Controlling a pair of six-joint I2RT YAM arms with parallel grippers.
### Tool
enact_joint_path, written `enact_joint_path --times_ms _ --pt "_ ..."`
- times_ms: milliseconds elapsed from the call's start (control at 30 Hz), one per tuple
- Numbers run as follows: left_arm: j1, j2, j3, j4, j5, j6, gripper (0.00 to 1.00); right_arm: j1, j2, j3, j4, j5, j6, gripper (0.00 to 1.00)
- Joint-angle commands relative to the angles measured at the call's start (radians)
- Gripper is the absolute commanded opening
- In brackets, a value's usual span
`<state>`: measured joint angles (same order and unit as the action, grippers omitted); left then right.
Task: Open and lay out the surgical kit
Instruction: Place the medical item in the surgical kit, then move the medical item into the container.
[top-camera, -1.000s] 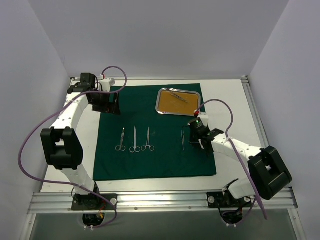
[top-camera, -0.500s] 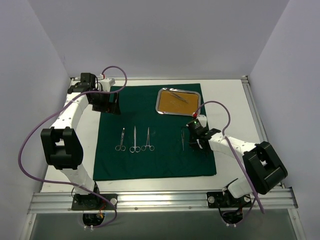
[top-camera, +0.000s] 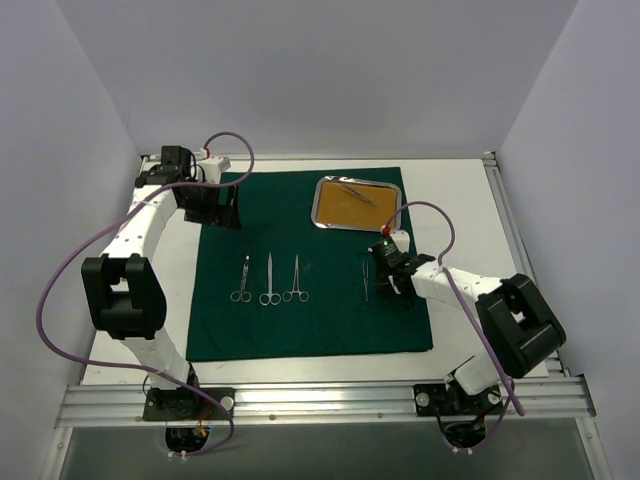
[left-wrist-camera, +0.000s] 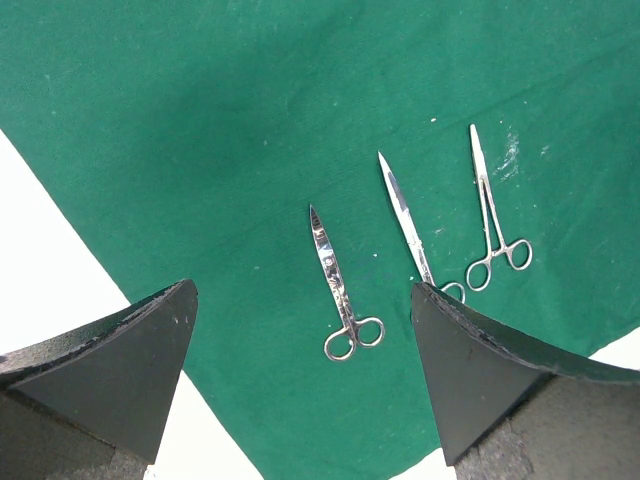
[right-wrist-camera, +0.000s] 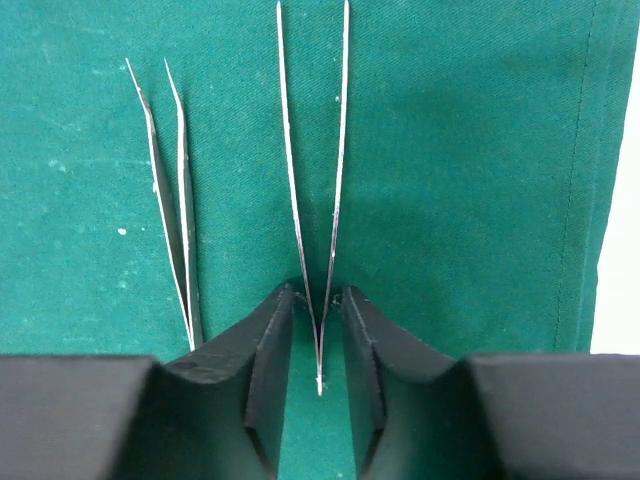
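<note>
The dark green drape (top-camera: 320, 325) lies spread flat. Three ring-handled scissors or forceps lie on it in a row (top-camera: 241, 279) (top-camera: 270, 279) (top-camera: 296, 279), also in the left wrist view (left-wrist-camera: 340, 290). The steel tray (top-camera: 318, 205) stands at the drape's far right, one silver instrument (top-camera: 355, 190) in it. My right gripper (right-wrist-camera: 318, 295) is low over the drape, jaws closed narrowly on the joined end of slim tweezers (right-wrist-camera: 341, 120). Other tweezers (right-wrist-camera: 183, 200) lie just left, parallel. My left gripper (left-wrist-camera: 300, 370) is open and empty above the drape's far left corner.
White tabletop (top-camera: 460, 200) borders the drape on all sides. The drape's right hem (right-wrist-camera: 575, 200) runs close to my right gripper. White walls stand on three sides. Purple cables loop over both arms.
My right gripper has shifted a little left and nearer, toward the tweezers lying on the drape. The left arm and the laid instruments have not moved.
</note>
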<state>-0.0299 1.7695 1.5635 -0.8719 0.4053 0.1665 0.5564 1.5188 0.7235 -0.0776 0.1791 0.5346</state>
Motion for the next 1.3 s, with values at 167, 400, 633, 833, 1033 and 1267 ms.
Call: enact_joint_path --times_ms 167,400,633,833,1033,1267 --pt "0.007 -0.024 0.012 0.025 0.018 0.014 0.98 0.0 -0.095 0.073 -0.125 0.036 -0.027 0.32" --pt "0.005 -0.024 0.027 0.017 0.001 0.016 0.98 -0.035 -0.172 0.306 -0.139 0.024 -0.172 0.51" --pt "0.005 -0.027 0.047 0.017 -0.074 0.021 0.98 -0.16 0.099 0.654 -0.142 -0.147 -0.482 0.36" --pt "0.004 -0.009 0.081 0.005 -0.105 0.024 0.97 -0.19 0.438 0.976 -0.169 -0.243 -0.673 0.22" --pt "0.005 0.031 0.118 -0.007 -0.126 0.038 0.97 -0.22 0.756 1.344 -0.252 -0.343 -0.743 0.36" --pt "0.005 0.088 0.142 -0.016 -0.14 0.039 0.97 -0.242 0.935 1.541 -0.252 -0.377 -0.726 0.28"
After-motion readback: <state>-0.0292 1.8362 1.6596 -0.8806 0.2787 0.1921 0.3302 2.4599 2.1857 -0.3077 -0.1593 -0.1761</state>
